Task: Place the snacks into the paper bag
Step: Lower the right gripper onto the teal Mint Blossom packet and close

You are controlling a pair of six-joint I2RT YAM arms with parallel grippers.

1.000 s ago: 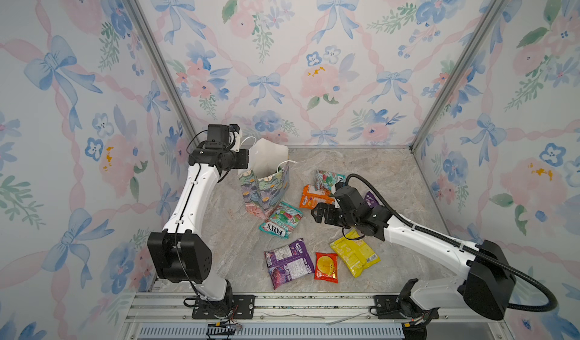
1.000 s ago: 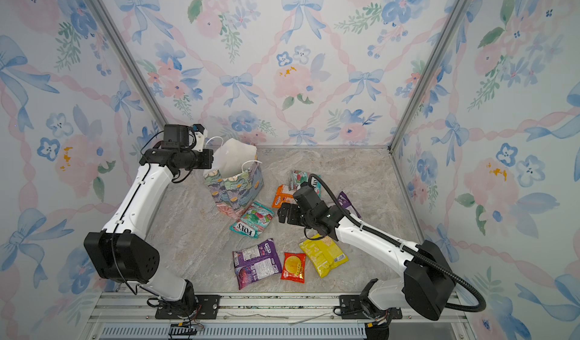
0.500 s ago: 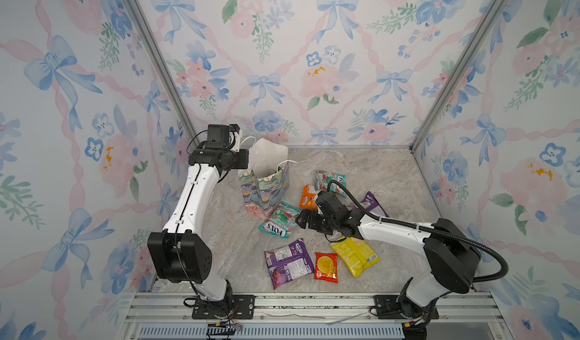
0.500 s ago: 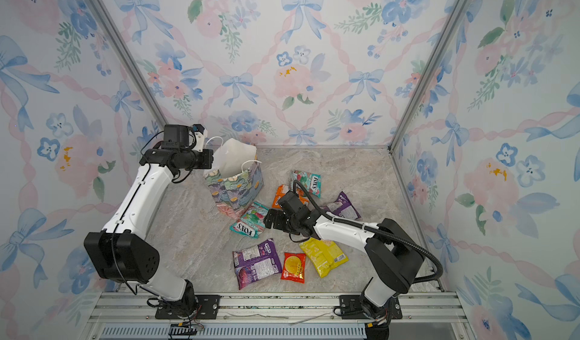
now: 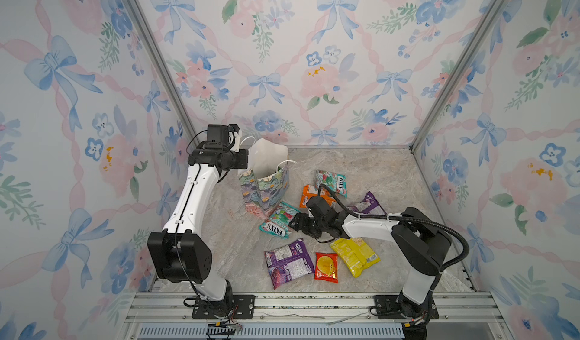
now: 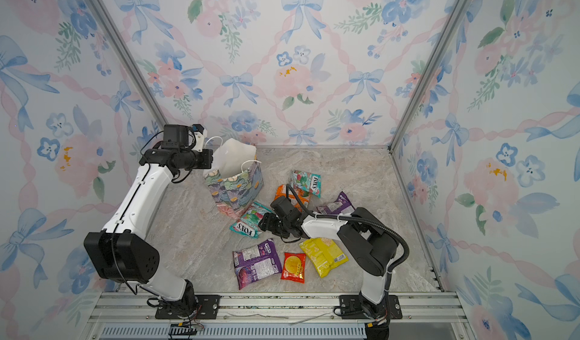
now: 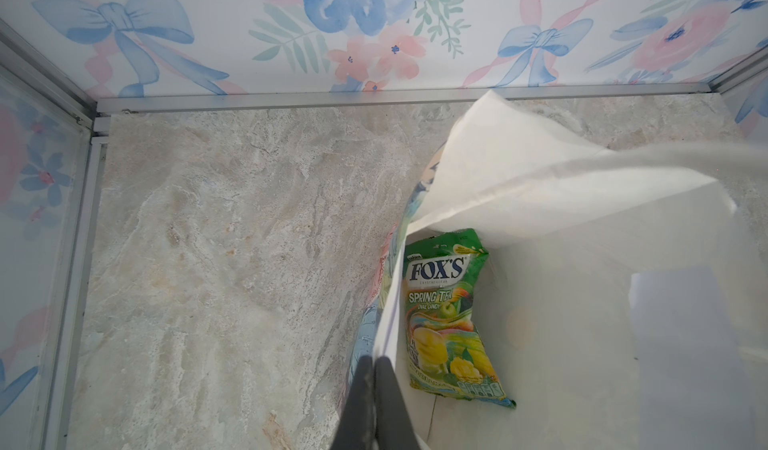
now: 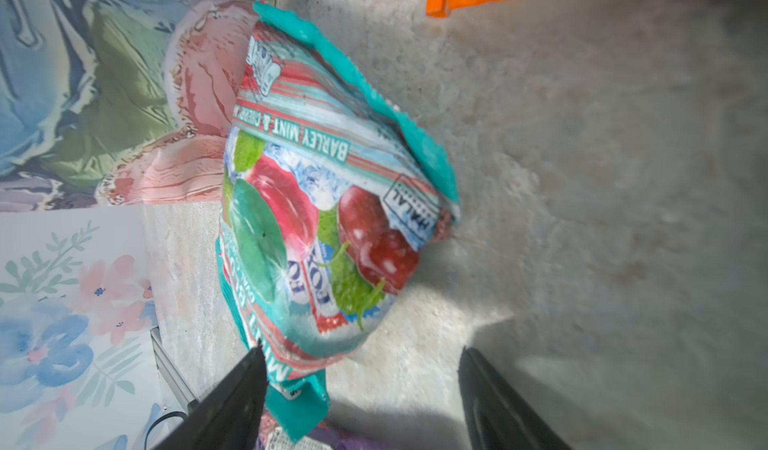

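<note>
Right hand (image 8: pixel 360 355) reached teal packet (image 8: pixel 316 202) beside paper bag (image 5: pixel 265 192)

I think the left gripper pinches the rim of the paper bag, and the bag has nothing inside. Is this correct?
Not quite. The left gripper does pinch the rim of the paper bag, but the bag is not empty: the left wrist view shows one green FOX'S packet lying inside it.
</note>
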